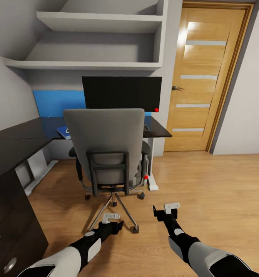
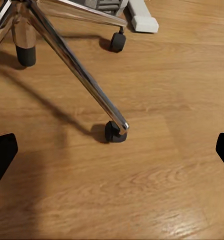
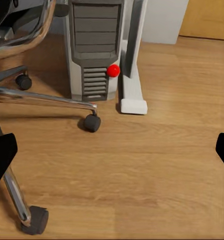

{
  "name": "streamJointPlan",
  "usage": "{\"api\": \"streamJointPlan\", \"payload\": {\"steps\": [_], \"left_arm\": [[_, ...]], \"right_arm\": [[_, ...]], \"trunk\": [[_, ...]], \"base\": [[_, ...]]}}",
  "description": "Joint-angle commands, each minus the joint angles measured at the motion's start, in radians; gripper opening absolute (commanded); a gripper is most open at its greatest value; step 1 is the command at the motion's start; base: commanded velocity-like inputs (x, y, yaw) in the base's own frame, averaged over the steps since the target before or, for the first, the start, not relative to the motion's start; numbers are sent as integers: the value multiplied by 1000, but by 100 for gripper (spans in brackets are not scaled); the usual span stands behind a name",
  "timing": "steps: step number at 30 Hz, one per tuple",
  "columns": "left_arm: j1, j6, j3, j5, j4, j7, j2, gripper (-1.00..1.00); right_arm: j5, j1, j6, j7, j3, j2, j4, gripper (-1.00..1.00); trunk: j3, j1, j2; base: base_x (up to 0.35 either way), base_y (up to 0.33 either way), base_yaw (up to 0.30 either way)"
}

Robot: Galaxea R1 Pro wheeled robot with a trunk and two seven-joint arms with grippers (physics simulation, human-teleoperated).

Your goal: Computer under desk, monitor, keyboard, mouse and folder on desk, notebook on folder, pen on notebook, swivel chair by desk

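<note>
While both hands, left hand (image 1: pixel 111 217) and right hand (image 1: pixel 171 208), hang wide and empty, the swivel chair (image 1: pixel 108 148) stands ahead, nearer the left; its seat, perhaps bearing the folder, is hidden.

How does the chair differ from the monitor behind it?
The chair is grey and stands on the wooden floor on chrome legs with casters; the monitor is black, flat and sits up on the desk. The chair hides the monitor's lower edge. They face opposite ways.

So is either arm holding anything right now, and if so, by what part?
Nothing is held. The left tool and right tool are both open above the wood floor, short of the chair.
</note>
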Motion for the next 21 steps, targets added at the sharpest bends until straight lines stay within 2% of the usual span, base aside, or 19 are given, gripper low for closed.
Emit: {"api": "streamJointPlan", "payload": {"steps": [1,5,10,15,17,19,20,21], "left_arm": [[-1,-2,8,-4,9,-4,3,100],[-1,-1,8,-3,41,-2,13,100],[3,-2,8,-2,50,36,41,100],[79,-13,9,-2,52,119,51,100],[119,-42,9,-2,52,157,55,100],[175,-133,9,-2,52,211,57,100],[254,-288,9,-2,52,284,58,100],[268,-318,9,-2,52,299,58,100]], "right_arm": [[-8,0,-3,-4,9,0,2,100],[-8,7,-3,-5,8,1,4,100],[-6,71,-36,-4,8,-1,10,100],[-3,160,-174,-8,9,-9,34,100],[-3,192,-228,-15,9,-19,47,100],[-3,234,-274,-26,10,-38,55,100],[-4,279,-309,-32,10,-63,59,100],[-4,287,-317,-33,10,-68,59,100]], "trunk": [[1,-1,0],[11,-2,1],[22,-5,2],[34,-7,3],[37,-14,16],[41,-22,30],[42,-26,37],[44,-29,44]], "base": [[-5,-31,0],[-2,-15,0],[0,-3,0],[0,0,0],[0,0,0],[0,0,0],[0,0,0],[0,0,0]]}}
